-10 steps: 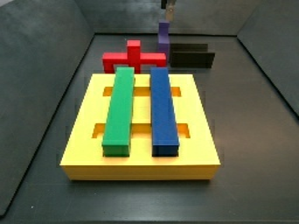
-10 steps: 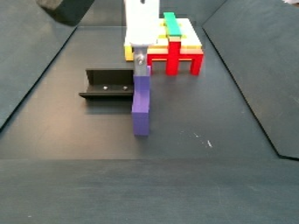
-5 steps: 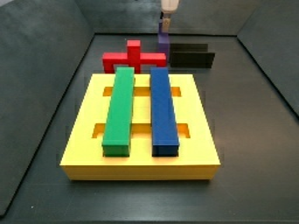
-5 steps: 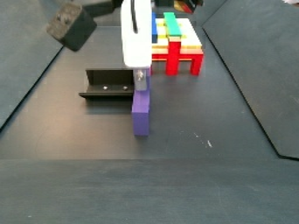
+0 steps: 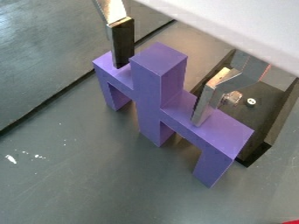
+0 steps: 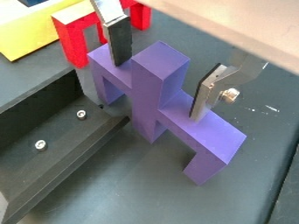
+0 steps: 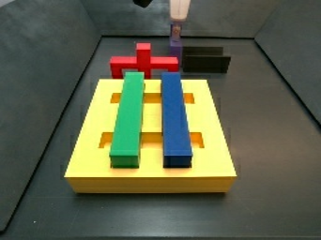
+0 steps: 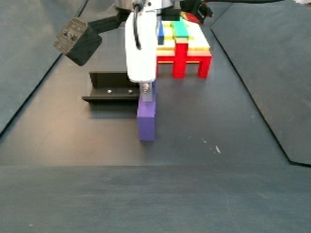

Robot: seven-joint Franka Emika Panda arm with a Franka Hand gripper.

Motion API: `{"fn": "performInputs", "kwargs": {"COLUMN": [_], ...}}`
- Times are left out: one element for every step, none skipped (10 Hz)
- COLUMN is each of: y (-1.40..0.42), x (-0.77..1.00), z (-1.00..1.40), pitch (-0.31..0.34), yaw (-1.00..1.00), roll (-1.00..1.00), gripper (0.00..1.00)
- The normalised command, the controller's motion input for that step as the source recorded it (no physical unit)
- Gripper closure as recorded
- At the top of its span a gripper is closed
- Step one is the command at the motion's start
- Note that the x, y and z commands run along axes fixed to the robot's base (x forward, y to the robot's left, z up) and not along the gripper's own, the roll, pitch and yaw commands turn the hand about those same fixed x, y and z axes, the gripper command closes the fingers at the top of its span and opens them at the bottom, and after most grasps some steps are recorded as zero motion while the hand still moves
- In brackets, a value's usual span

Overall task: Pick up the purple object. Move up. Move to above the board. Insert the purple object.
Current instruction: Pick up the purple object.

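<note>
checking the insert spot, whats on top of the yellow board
On the yellow slotted board lie a long green bar and a long blue bar. The slots beneath them are only partly covered. The end effector straddles the purple piece elsewhere.

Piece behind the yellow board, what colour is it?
Red piece; clearest in this side view. Gripper straddles the purple object.

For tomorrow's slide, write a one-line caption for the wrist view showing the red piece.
Open gripper straddles the purple object on the floor, between the fixture and the red piece.
</note>
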Motion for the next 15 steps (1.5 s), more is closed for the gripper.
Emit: {"fn": "performInputs", "kwargs": {"y": [0.0,0.0,0.0,0.0,0.0,0.0,0.0,0.0,0.0,0.0,0.0,0.0,0.0,0.0,0.0], "x": [0.0,0.0,0.0,0.0,0.0,0.0,0.0,0.0,0.0,0.0,0.0,0.0,0.0,0.0,0.0], "z": [0.0,0.0,0.0,0.0,0.0,0.0,0.0,0.0,0.0,0.0,0.0,0.0,0.0,0.0,0.0], "pitch": [0.0,0.0,0.0,0.0,0.0,0.0,0.0,0.0,0.0,0.0,0.0,0.0,0.0,0.0,0.0], "yaw": [0.0,0.0,0.0,0.0,0.0,0.0,0.0,0.0,0.0,0.0,0.0,0.0,0.0,0.0,0.0], "roll": [0.0,0.0,0.0,0.0,0.0,0.0,0.0,0.0,0.0,0.0,0.0,0.0,0.0,0.0,0.0], "gripper": [1.0,1.0,1.0,1.0,1.0,1.0,1.0,1.0,1.0,1.0,1.0,1.0,1.0,1.0,1.0]}}
